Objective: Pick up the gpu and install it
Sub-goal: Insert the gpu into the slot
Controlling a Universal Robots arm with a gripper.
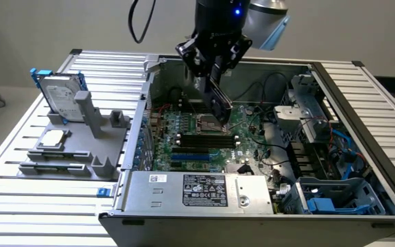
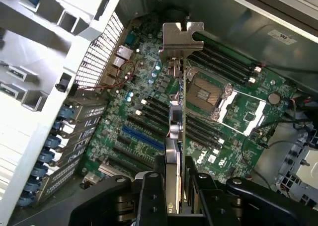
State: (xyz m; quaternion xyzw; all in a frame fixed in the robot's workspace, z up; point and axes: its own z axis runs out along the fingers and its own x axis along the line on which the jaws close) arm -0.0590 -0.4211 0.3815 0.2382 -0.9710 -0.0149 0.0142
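We find the gpu [image 1: 216, 103] clamped edgewise between the closed fingers of the gripper [image 1: 210, 77], hanging tilted at the exterior view's upper centre above the motherboard [image 1: 204, 131] in the open computer case [image 1: 273, 72], carried but unseated, so we judge that seating demands squaring its edge to an expansion slot [image 2: 141, 139].

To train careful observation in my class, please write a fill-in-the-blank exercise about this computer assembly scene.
1. The gripper is shut on the ____.
2. The hard drive stands in a ____ frame.
3. The processor chip lies on the grey holder, at the exterior view's ____.
Missing words: gpu, blue, left.
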